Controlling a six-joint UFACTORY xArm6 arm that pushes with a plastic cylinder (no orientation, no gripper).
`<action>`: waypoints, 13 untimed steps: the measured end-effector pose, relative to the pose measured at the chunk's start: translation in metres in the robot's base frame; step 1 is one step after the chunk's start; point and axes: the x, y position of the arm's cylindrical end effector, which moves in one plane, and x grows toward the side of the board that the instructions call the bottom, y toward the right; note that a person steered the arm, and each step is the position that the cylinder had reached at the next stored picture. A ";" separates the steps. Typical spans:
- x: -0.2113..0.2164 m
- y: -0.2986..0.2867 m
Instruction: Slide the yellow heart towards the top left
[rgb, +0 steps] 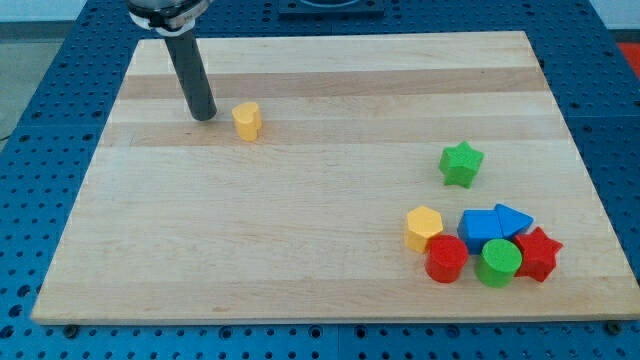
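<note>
The yellow heart (246, 120) sits on the wooden board (300, 220) in the upper left part of the view. My tip (204, 117) rests on the board just to the left of the heart, a small gap apart from it. The dark rod rises from the tip toward the view's top left.
A green star (461, 164) lies at the right. At the lower right is a cluster: a yellow pentagon-like block (423, 228), a red cylinder (446, 260), a green cylinder (498, 263), a blue cube (481, 226), a blue triangle (513, 219), a red star (538, 254).
</note>
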 end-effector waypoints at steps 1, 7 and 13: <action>0.038 0.021; -0.017 0.003; 0.000 -0.091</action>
